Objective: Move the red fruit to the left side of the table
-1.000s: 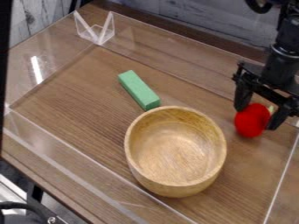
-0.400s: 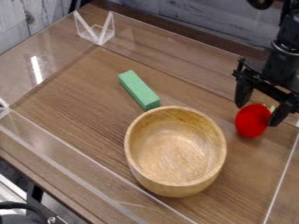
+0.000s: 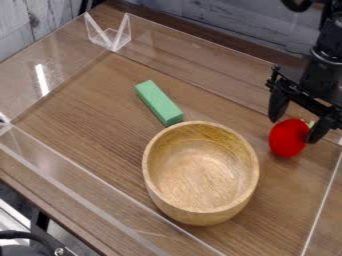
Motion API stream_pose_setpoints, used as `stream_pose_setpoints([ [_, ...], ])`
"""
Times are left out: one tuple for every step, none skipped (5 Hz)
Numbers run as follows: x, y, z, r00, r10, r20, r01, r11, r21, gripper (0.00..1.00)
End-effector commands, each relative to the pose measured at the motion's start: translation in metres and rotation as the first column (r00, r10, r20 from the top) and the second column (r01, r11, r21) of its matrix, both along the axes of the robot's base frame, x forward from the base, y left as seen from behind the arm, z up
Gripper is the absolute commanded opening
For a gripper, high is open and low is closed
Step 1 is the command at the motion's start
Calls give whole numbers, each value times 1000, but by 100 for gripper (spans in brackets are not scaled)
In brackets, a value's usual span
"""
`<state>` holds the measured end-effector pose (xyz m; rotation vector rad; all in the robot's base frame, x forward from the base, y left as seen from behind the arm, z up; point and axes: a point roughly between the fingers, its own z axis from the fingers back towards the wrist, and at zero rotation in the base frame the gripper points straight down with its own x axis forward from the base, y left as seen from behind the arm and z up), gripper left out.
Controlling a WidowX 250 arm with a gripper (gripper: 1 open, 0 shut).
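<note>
camera view: the glossy red rounded fruit (image 3: 287, 138) lies at the open black end effector (image 3: 297, 100), between its spread fingers. beneath is the brown wood-grain counter (image 3: 83, 130), near a grey wall (image 3: 254, 20).

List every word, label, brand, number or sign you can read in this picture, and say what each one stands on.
There are none that can be read.
Green block: no lettering shows.
Wooden bowl: no lettering shows.
Red fruit: no label shows on the part in view.
Gripper: no readable marking; its dark parts are too small and blurred to tell.
</note>
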<state>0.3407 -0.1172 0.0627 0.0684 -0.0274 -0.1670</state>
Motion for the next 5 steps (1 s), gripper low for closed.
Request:
stream_pose_setpoints([
  [3,-5,14,999,-14,52,15,1000,-10,100],
  [3,-3,9,999,-8,47,8,1000,-6,100],
  [3,-2,9,999,-3,51,4,1000,-6,100],
  [4,-1,8,999,0,53,1,1000,-6,100],
  [4,0,8,998,3,55,-3,1000,-6,100],
])
